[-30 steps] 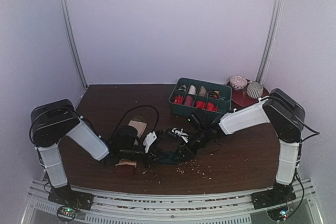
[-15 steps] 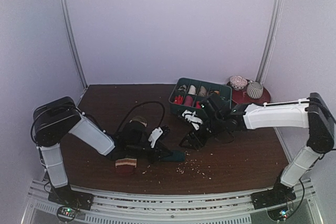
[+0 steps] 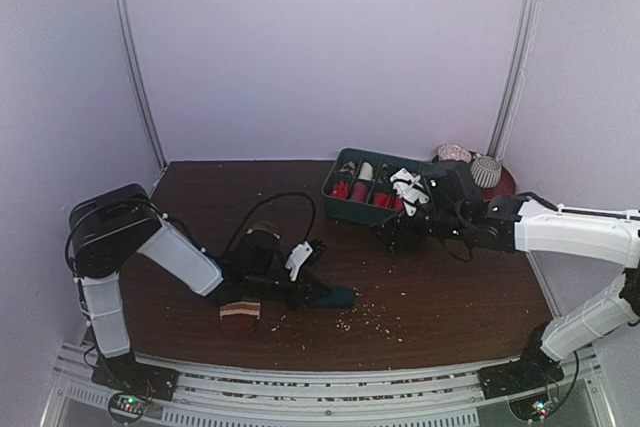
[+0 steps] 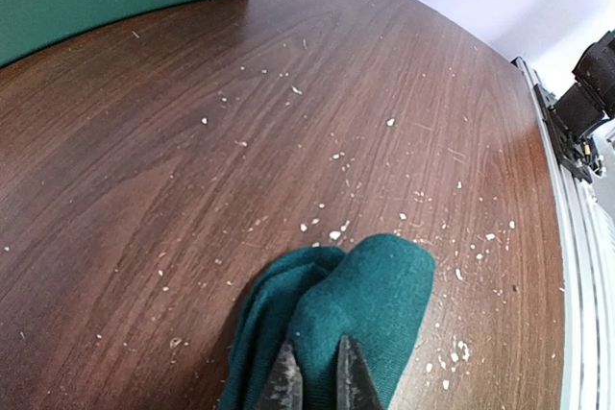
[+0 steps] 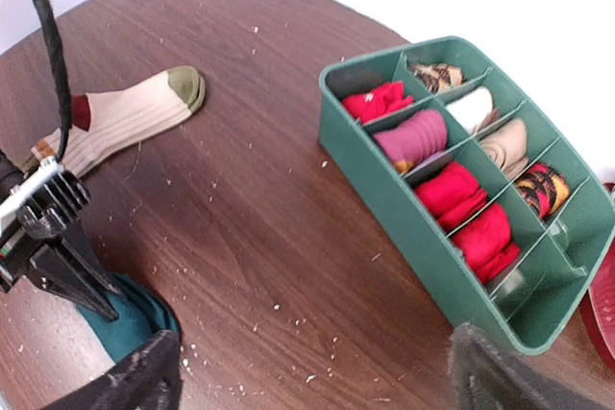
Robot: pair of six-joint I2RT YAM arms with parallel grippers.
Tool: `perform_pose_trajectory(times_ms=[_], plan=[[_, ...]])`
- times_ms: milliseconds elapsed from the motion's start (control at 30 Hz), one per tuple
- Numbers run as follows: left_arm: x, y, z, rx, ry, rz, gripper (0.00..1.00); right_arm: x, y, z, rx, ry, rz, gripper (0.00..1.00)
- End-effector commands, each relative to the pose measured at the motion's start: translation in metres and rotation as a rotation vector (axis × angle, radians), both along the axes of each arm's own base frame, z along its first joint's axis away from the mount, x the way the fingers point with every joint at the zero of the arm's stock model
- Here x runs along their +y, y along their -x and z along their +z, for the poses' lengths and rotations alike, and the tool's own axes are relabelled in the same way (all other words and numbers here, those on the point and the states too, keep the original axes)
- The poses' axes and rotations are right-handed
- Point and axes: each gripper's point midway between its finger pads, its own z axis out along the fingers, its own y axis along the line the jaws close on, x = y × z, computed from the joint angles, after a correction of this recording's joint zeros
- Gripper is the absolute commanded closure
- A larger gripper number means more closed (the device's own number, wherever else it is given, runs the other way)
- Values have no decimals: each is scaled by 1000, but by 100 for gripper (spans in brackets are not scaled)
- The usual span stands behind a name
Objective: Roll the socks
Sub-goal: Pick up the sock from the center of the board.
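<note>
The dark teal sock lies bunched on the brown table, also seen in the top view. My left gripper is shut on its near fold, low over the table's front middle. The beige striped sock lies flat behind the left arm, and its striped end shows in front of that arm. My right gripper is open and holds nothing. It hangs over bare table in front of the green organizer, well to the right of the teal sock.
A green divided organizer with red, pink and beige rolls stands at the back right. Beside it is a red plate with two patterned balls. A black cable loops behind the left arm. Pale crumbs are scattered near the front.
My right gripper has opened, let go and drawn back to the right toward the organizer. The left gripper stays shut on the teal sock, which now lies bunched alone.
</note>
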Motion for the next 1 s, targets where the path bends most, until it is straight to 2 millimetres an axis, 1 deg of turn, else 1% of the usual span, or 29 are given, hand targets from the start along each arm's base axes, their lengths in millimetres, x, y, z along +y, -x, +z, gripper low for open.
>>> perform_pose_trajectory(times_ms=[0,33,100,133,167,267,333,400,467,500,533,567,667,767,833,967], plan=[[41,26,-77,176,-249,25,100,14,13,-32,113,23,99,9],[41,26,-77,176,-249,23,100,23,20,-46,180,33,149,15],[41,26,-78,175,-255,19,100,41,34,-66,294,31,260,22],[41,26,-78,173,-258,17,100,50,44,-75,347,12,318,24],[41,26,-79,170,-261,14,100,55,49,-84,379,3,351,26],[41,25,-80,165,-270,11,100,66,60,-108,455,-6,430,29],[41,25,-80,164,-272,8,100,72,67,-119,497,-21,474,29],[40,26,-80,165,-271,3,100,78,73,-125,529,-47,518,30],[40,26,-79,165,-270,-2,100,83,73,-133,550,-59,525,30],[40,26,-79,166,-272,-3,100,84,72,-138,558,-54,524,29],[40,26,-79,164,-271,-4,100,84,71,-143,570,-50,522,24],[40,26,-79,163,-271,-5,100,85,70,-146,575,-51,523,22],[40,26,-81,162,-279,-9,100,87,63,-155,586,-47,506,22],[41,27,-83,165,-286,-10,100,87,59,-159,592,-39,493,22],[41,27,-83,165,-288,-14,100,88,62,-162,614,-42,500,24],[41,27,-85,164,-297,-17,100,87,78,-169,687,-74,519,33]])
